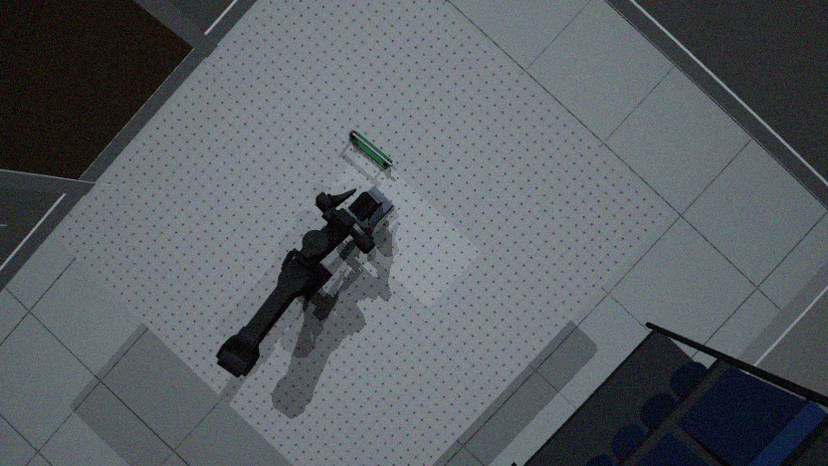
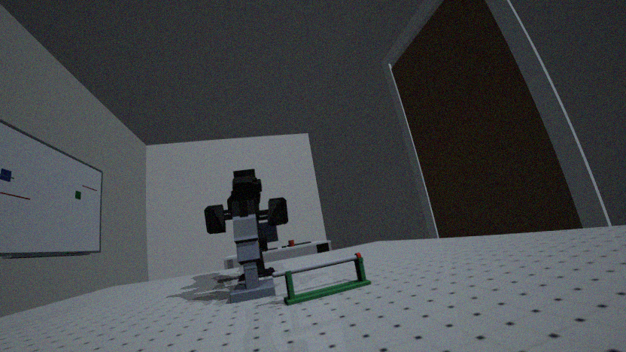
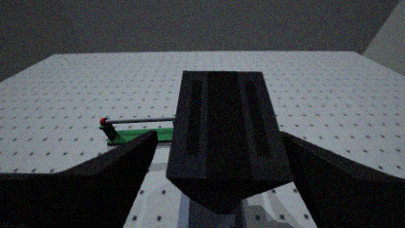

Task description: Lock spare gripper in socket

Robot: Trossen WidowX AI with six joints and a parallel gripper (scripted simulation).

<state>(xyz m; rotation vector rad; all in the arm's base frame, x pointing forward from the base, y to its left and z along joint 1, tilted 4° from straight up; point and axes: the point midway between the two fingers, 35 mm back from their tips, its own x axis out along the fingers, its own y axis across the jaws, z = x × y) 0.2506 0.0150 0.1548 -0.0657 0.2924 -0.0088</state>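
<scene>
- No brand, label or readable writing shows on anything in front of me; the whiteboard (image 2: 48, 205) on the wall carries only small blue and green squares and thin red strokes.
- The tabletop (image 1: 520, 191) is a pale matte board, dotted with a regular grid of small dark holes.
- My gripper (image 3: 215, 135) stands wide, fingers spread well apart, with nothing held between them.
- My fingers look like dark, matte, wedge-shaped blocks at either side of the wrist view.
- The spare gripper (image 3: 224, 132) rises between my fingers: a dark, flat-faced, tapered body with two long grooves down its face. Whether my fingers touch it I cannot tell.
- In the exterior view the spare gripper (image 2: 245, 205) stands upright, its lighter grey spigot part pointing down into the mount (image 2: 251, 289), a grey blocky post on a square foot.
- From above, the mount (image 1: 379, 202) shows as a grey corner just past my gripper (image 1: 352, 217).
- The lock pin (image 2: 314, 265) is a thin grey rod with a small red tip, lying level across the two uprights of a green cradle (image 2: 326, 291), a flat bar with a short post at each end.
- That pin (image 3: 138, 119) lies ahead and to the left in the wrist view, just beyond the mount and apart from my gripper; from above, pin and cradle (image 1: 370, 149) sit near the mount, on the side away from my arm.
</scene>
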